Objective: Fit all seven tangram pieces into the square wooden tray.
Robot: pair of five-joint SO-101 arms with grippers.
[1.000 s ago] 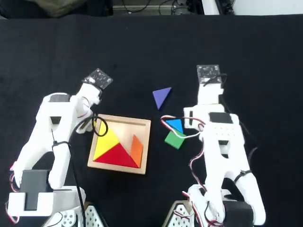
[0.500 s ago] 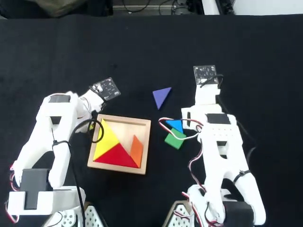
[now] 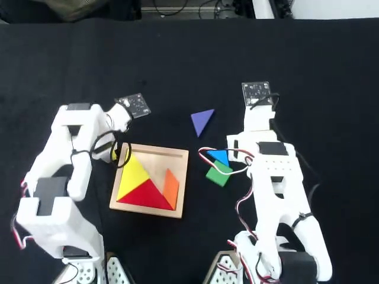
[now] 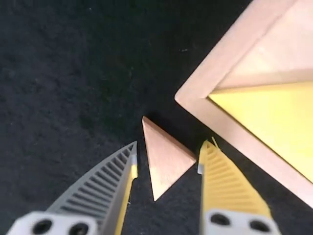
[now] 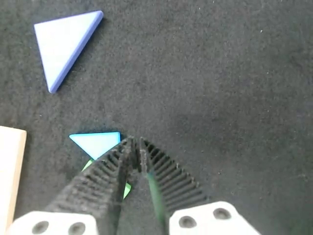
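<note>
Tray (image 3: 155, 150) lies flat on the black table (image 3: 325, 71), between two white arms. Three pieces lie inside it: one big red triangle (image 3: 145, 194), one big yellow triangle (image 3: 132, 173) and one smaller orange piece (image 3: 170, 186). Four pieces are outside. One purple triangle (image 3: 202, 120) is well apart from the tray. One green piece (image 3: 218, 176) and one blue triangle (image 3: 219, 157) sit right next to each other near the tray. One tiny brown triangle (image 4: 164, 161) lies just off a tray corner, between the fingers of the left claw (image 4: 171, 146), which are spread apart. The right claw (image 5: 134, 143) is pinched together by the blue triangle.
</note>
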